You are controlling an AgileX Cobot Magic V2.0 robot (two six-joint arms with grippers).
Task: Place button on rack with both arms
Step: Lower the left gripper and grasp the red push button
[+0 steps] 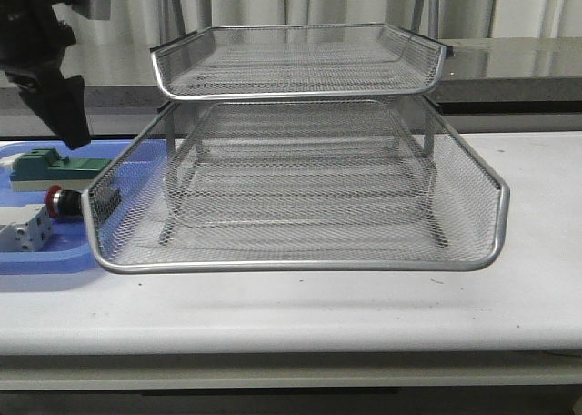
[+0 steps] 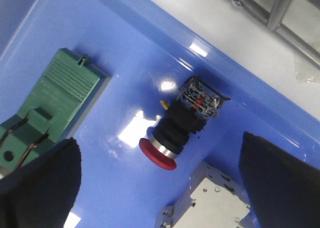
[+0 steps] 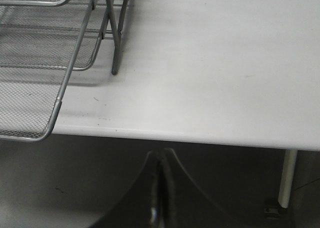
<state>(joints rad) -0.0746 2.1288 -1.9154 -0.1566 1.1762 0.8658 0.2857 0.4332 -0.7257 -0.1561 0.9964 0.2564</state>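
Note:
The button (image 2: 177,128), with a red mushroom head, black collar and dark rear block, lies on its side in the blue tray (image 2: 125,43). In the front view its red head (image 1: 56,200) shows just left of the rack's lower rim. My left gripper (image 2: 160,188) is open above it, one dark finger (image 2: 40,188) on each side, not touching it. In the front view the left gripper (image 1: 64,106) hangs over the tray. The silver wire-mesh rack (image 1: 300,187) stands mid-table. My right gripper (image 3: 161,160) is shut and empty out past the table's front edge.
A green block-shaped part (image 2: 50,105) and a white terminal block (image 2: 212,200) lie in the tray beside the button; both show in the front view, the green part (image 1: 55,167) and the white block (image 1: 25,228). The rack's corner (image 3: 50,63) is in the right wrist view.

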